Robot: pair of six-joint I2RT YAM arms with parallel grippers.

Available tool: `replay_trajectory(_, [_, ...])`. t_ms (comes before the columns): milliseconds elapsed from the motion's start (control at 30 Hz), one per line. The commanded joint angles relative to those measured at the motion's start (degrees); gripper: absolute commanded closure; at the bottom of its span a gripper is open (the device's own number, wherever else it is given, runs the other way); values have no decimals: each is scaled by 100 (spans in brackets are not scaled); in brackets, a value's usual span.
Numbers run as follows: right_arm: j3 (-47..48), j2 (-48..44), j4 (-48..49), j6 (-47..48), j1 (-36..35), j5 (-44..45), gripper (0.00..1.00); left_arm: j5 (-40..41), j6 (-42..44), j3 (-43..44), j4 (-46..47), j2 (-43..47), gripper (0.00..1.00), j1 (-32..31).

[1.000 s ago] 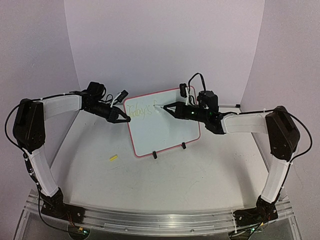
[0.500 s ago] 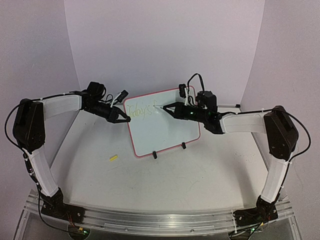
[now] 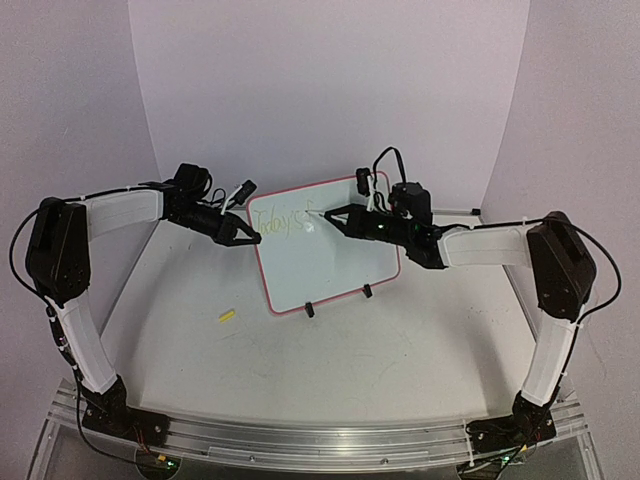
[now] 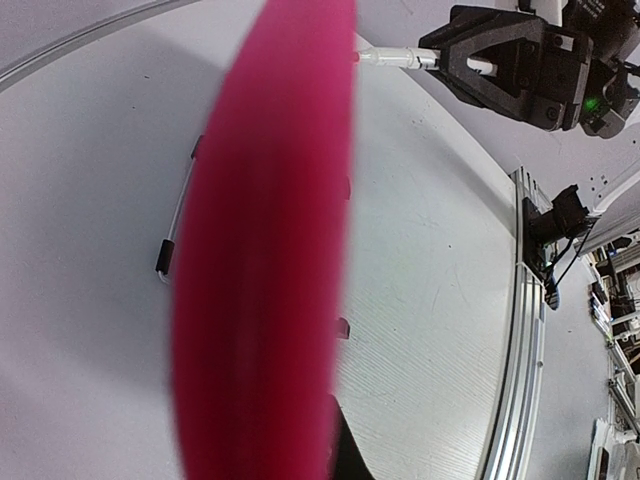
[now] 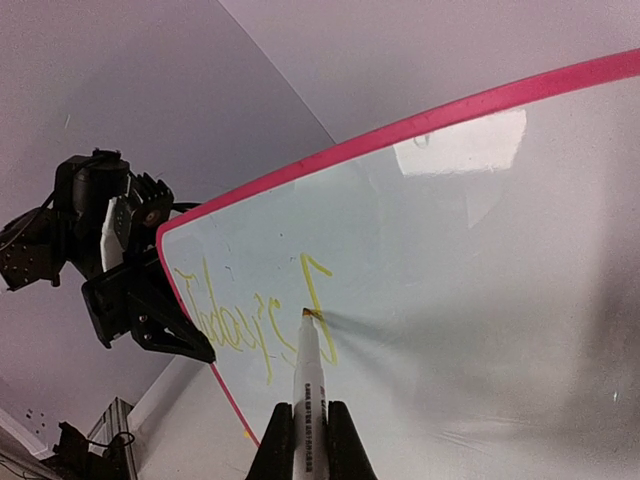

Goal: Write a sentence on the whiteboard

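**Operator:** Report the left side of the table (image 3: 340, 370).

**Technician:** The left gripper (image 3: 252, 238) is at the left edge of the whiteboard (image 3: 330, 262). Its jaws are closed on the red frame (image 4: 260, 280), which fills the middle of the left wrist view as a blurred band. A small yellow piece (image 3: 227, 317) lies on the table nearer the front edge, left of the board and apart from it.

**Operator:** Position of the board?

**Technician:** It stands toward the far edge of the table, about midway between the side edges. It leans back on two black clip feet (image 3: 309, 310) and its face is turned toward the arms.

**Operator:** State of the sentence (image 5: 245, 325)?

**Technician:** It is faint yellow-green cursive near the board's upper left corner. It reads about "Today's", followed by one tall stroke to the right.

**Operator:** And the right side?

**Technician:** The right gripper (image 3: 334, 216) is in front of the board's upper middle. Its jaws are clamped on a white marker (image 5: 308, 385). The marker tip touches the board face at the tall stroke.
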State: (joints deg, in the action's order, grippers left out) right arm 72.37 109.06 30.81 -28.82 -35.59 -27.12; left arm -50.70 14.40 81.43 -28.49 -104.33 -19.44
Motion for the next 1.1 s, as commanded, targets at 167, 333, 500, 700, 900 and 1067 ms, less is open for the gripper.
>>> replay_trajectory(167, [-192,-296,27,4,26,738,100,205,183,110,-239,41,100,-148])
replay_trajectory(333, [-267,-379,32,16,26,839,100,208,180,110,-236,46,100,-148])
replay_trajectory(500, [-242,-371,37,31,26,754,100,204,180,109,-232,45,100,-148])
replay_trajectory(700, [-469,-725,160,123,24,449,100,223,178,103,-239,36,100,-148])
replay_trajectory(900, [-603,-1003,87,190,29,271,100,214,182,100,-241,42,100,-149])
replay_trajectory(1067, [-429,-759,-79,237,26,218,100,219,179,101,-248,36,100,-152])
